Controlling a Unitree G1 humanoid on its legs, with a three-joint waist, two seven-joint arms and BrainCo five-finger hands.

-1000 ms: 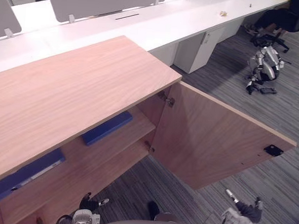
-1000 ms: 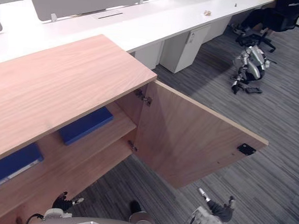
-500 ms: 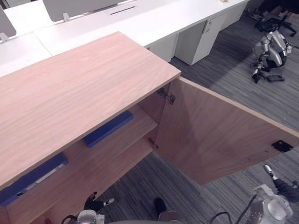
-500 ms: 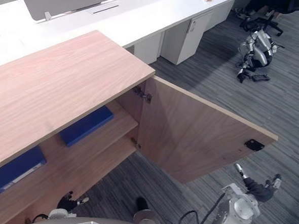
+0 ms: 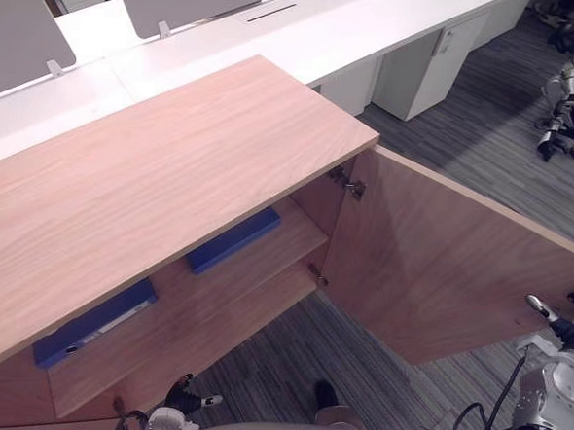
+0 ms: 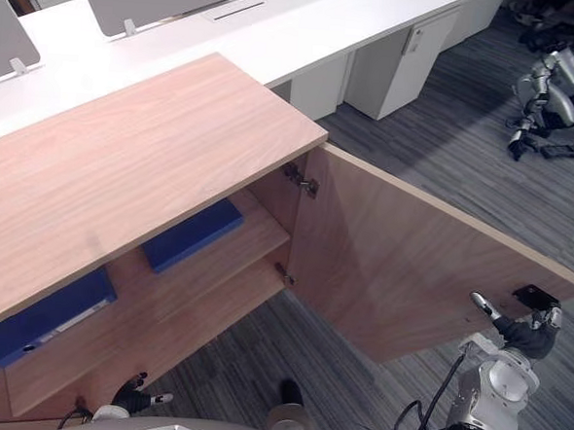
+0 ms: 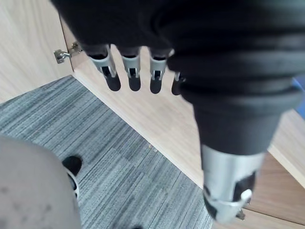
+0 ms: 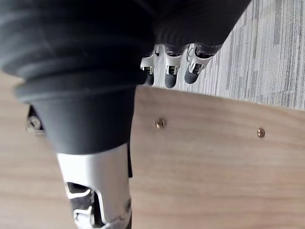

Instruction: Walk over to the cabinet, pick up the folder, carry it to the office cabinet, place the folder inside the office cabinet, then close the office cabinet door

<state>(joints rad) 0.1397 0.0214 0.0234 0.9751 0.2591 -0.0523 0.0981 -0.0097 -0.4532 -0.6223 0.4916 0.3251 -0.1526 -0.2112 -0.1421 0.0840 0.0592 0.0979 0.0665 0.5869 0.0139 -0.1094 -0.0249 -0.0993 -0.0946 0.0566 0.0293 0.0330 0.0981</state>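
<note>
The office cabinet [image 5: 172,188] stood open. Its door [image 5: 440,263] swung out wide to the right, over the grey carpet floor [image 5: 468,129]. There was open floor between the door and the cabinet's front, and more open floor past the door's outer edge.

Two folders lay flat inside on the shelf [image 5: 264,272], well apart. The right blue folder [image 5: 233,239] lay near the hinge [image 5: 350,185] side. The left blue folder [image 5: 95,322] lay far to the left.

The right hand [image 6: 523,335] was just beside the door's outer edge, near the black latch [image 6: 534,295]. Its fingers [image 8: 167,76] were straight and held nothing. I could not tell if they touched the door.

The left hand [image 7: 143,38] hung low by the cabinet's bottom board, fingers straight and empty.

A long white desk [image 5: 307,41] ran behind the cabinet.

A second before, the right hand was lower and farther from the latch. The door was just as open.
</note>
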